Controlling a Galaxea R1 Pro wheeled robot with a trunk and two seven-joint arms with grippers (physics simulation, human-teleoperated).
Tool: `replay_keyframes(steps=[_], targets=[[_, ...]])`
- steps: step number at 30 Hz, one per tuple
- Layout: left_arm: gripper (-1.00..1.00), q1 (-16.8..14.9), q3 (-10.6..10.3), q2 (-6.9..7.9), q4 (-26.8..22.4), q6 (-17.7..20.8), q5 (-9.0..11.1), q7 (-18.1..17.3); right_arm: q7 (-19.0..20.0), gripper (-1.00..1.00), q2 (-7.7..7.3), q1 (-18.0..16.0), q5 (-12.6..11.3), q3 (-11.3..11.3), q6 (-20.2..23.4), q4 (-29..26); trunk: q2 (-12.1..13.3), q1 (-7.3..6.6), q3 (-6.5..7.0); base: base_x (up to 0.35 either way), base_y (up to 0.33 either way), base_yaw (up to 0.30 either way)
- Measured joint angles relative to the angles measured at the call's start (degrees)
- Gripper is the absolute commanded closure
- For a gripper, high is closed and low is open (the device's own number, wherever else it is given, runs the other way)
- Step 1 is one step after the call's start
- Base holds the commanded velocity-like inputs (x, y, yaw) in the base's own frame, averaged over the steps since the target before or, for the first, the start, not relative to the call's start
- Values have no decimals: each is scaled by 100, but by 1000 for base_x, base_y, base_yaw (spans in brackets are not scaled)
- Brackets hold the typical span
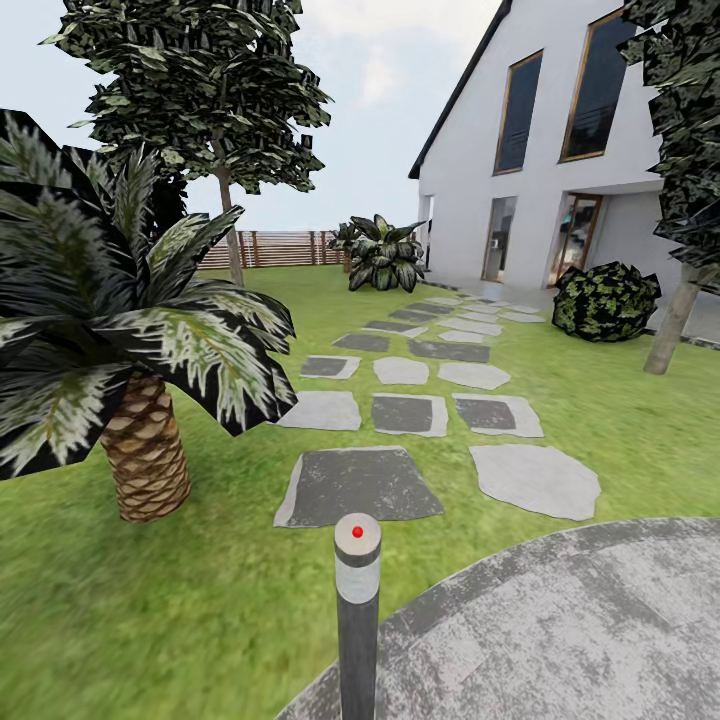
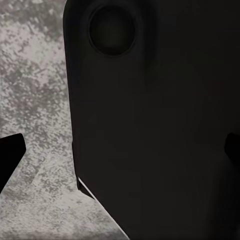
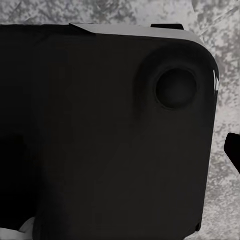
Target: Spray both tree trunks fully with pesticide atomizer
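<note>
A garden bollard lamp stands upright at the lower middle of the head view, its light-grey cap with the red dot on top, at the edge where the grass [image 1: 150, 620] meets the round grey paved patch [image 1: 560, 630]. Stepping stones [image 1: 405, 413] run ahead toward the white house [image 1: 540, 150], with a short palm [image 1: 145, 455] to the left, one tall tree [image 1: 228, 215] behind it near the slat fence [image 1: 275, 248] and another tree's trunk [image 1: 675, 322] on the right. Both wrist views face a dark flat body over mottled grey paving, so I cannot tell how either claw is set.
</note>
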Motion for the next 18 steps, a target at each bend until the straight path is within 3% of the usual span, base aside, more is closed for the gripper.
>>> replay_keyframes(steps=[9,18], targets=[[-100,0,-4,8,-42,0,-3,-9,19,-100,-9,0,-2,-3,-4,-8,0,0,5,0,0,-28],[-100,-25,-16,23,-301,-159,-8,2,20,-100,-36,1,-5,-8,-9,-153,0,0,33,0,0,-223]])
